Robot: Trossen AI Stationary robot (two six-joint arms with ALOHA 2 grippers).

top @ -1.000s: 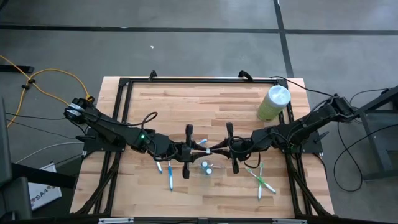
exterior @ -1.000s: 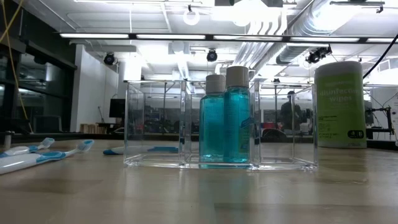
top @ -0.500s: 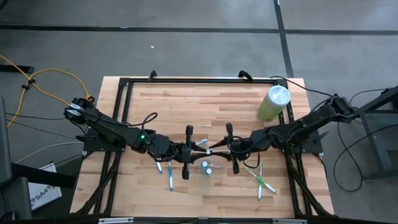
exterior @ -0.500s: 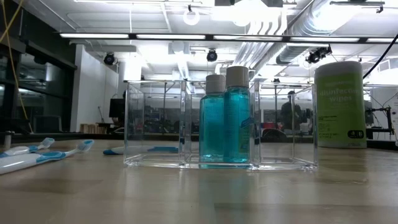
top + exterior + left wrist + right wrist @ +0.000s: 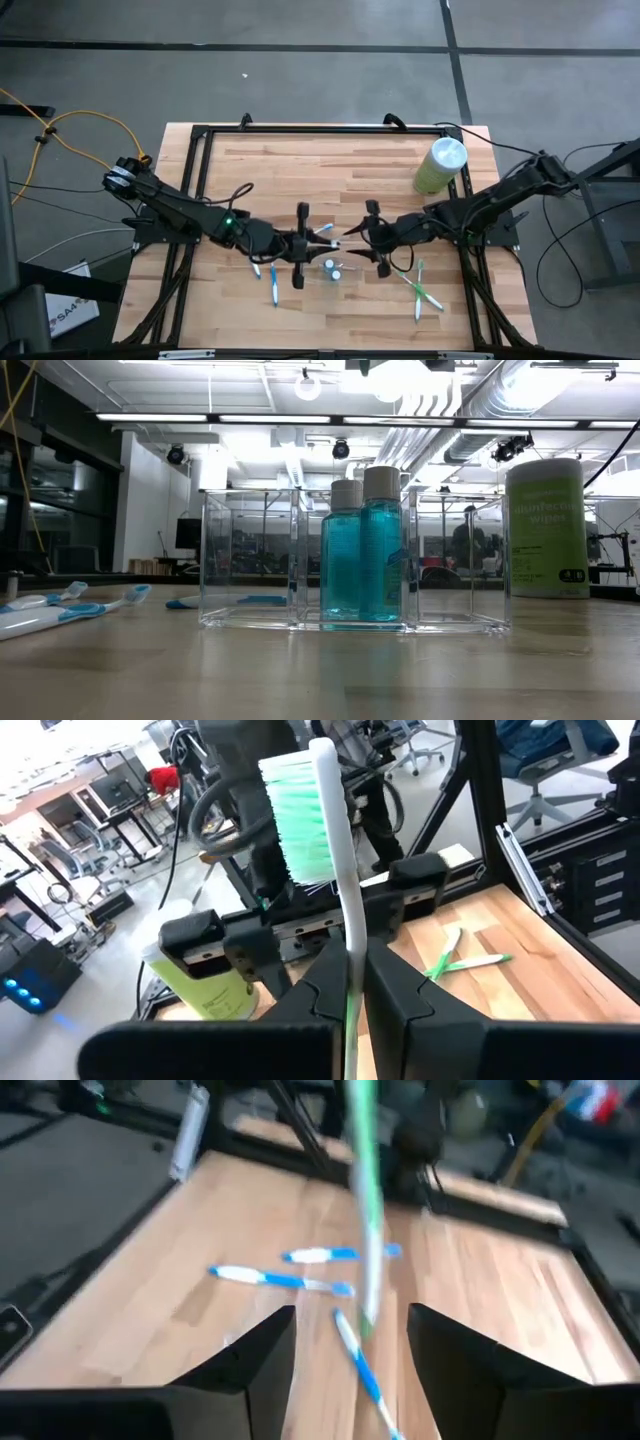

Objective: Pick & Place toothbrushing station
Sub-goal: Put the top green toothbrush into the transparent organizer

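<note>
While both arms meet over the middle of the desk (image 5: 300,160), the left hand (image 5: 312,240) is clamped tight on a toothbrush (image 5: 330,840) with green bristles, which stands up between its fingers (image 5: 395,1005) in the left wrist view. The right hand (image 5: 362,238) faces it from just beside, its fingers (image 5: 255,1365) spread wide; in the right wrist view the green handle stands in the gap between them and does not appear to touch either one. The clear tray (image 5: 350,555) sits near the middle of the desk, a little toward the front, just in front of the two hands, with two teal bottles (image 5: 362,545) standing upright inside it. On the desk toward the front left of the tray lie blue toothbrushes (image 5: 272,280), and toward the front right lie green ones (image 5: 420,285). A tall pale-green tub of wipes (image 5: 440,165) stands near the back right corner, well apart from the tray.
</note>
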